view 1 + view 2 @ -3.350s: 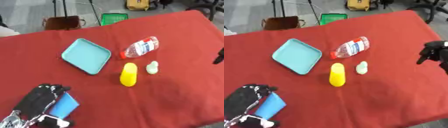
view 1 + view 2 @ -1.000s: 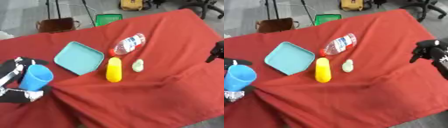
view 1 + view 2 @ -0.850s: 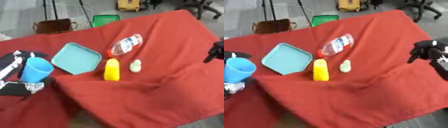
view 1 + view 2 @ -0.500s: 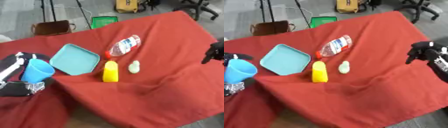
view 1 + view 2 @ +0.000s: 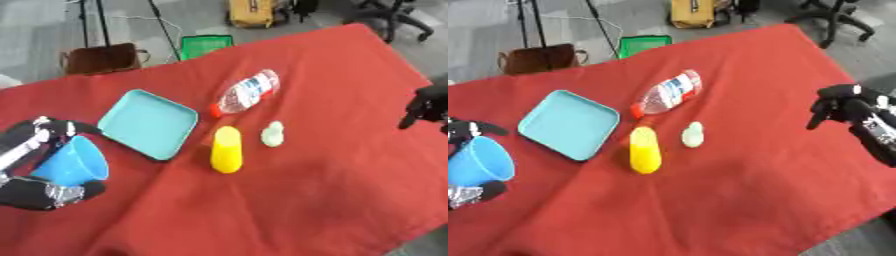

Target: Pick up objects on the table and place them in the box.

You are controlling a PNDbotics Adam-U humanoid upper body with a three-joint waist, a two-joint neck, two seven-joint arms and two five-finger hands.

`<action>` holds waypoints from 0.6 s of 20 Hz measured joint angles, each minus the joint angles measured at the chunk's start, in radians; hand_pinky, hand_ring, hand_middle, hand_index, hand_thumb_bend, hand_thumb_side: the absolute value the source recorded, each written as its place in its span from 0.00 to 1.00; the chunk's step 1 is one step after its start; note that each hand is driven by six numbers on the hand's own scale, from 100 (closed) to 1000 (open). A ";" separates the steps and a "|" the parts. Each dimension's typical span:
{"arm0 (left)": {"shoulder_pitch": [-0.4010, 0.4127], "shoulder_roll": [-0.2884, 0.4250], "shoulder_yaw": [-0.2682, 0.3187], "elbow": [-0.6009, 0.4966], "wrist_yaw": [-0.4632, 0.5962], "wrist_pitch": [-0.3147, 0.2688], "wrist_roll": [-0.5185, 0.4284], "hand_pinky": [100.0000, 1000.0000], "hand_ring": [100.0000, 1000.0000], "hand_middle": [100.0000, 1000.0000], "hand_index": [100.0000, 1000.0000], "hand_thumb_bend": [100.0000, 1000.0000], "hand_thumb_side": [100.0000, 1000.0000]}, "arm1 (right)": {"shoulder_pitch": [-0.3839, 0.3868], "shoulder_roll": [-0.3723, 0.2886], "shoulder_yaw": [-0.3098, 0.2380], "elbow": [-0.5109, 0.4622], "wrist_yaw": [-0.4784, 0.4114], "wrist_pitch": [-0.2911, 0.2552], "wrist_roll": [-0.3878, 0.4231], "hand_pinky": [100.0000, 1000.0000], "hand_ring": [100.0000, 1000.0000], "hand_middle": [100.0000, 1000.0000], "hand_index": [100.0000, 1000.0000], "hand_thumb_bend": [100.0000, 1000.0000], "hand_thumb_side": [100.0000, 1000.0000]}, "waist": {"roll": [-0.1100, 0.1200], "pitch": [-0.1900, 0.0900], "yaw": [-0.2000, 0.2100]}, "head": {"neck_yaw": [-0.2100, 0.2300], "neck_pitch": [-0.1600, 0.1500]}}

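Tabletop [image 5: 332, 165]: covered in red cloth, set askew in both eye views.

Left hand [image 5: 35, 165]: at the left edge, fingers and thumb curled round a blue cup [image 5: 74, 161], mouth tilted toward the camera.

Right hand [image 5: 842, 107]: at the right edge, fingers curled downward, nothing in them.

Teal tray [image 5: 149, 123]: square, shallow, left of centre, just beside the cup.

Clear plastic bottle [image 5: 247, 92]: on its side toward the far edge, red cap pointing at the tray.

Yellow cup: upside down at centre, near the tray's corner.

Small pale green object [image 5: 273, 134]: just right of the yellow one, apart from it.
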 measured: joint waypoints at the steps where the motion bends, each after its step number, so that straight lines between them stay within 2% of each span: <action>1: -0.005 0.000 0.000 0.000 -0.003 0.004 0.009 0.30 0.05 0.26 0.80 0.20 0.18 | 0.000 0.000 0.000 0.000 0.000 0.000 0.000 0.53 0.52 0.59 0.79 0.00 0.62 | 0.000 0.000 0.000 | 0.000 0.000; 3: -0.015 0.001 0.000 0.000 -0.013 0.012 0.031 0.30 0.05 0.26 0.80 0.18 0.16 | 0.000 0.000 0.000 0.000 0.000 0.000 0.000 0.53 0.52 0.59 0.79 0.00 0.62 | 0.001 0.000 -0.001 | 0.000 0.000; 4: -0.018 0.001 -0.001 0.000 -0.017 0.015 0.041 0.29 0.04 0.26 0.78 0.13 0.04 | 0.000 0.000 0.000 0.000 0.001 0.000 0.000 0.53 0.52 0.59 0.79 0.00 0.62 | 0.001 0.000 -0.001 | 0.000 0.000; 6: -0.044 0.009 -0.007 0.000 -0.027 0.023 0.064 0.29 0.04 0.26 0.77 0.12 0.00 | 0.000 0.000 0.002 0.000 0.001 0.000 0.000 0.53 0.52 0.59 0.79 0.00 0.62 | 0.001 0.000 -0.003 | 0.000 0.000; 9: -0.098 0.036 -0.028 0.000 -0.040 0.039 0.093 0.30 0.03 0.26 0.76 0.14 0.00 | 0.000 0.000 0.005 0.000 0.003 0.000 0.000 0.53 0.52 0.59 0.79 0.00 0.62 | 0.002 0.000 -0.011 | -0.001 0.000; 12: -0.170 0.068 -0.059 0.018 -0.052 0.045 0.104 0.32 0.03 0.27 0.76 0.20 0.00 | -0.001 0.000 0.012 0.000 0.004 0.001 0.001 0.53 0.52 0.59 0.79 0.00 0.62 | 0.006 -0.002 -0.026 | 0.001 0.000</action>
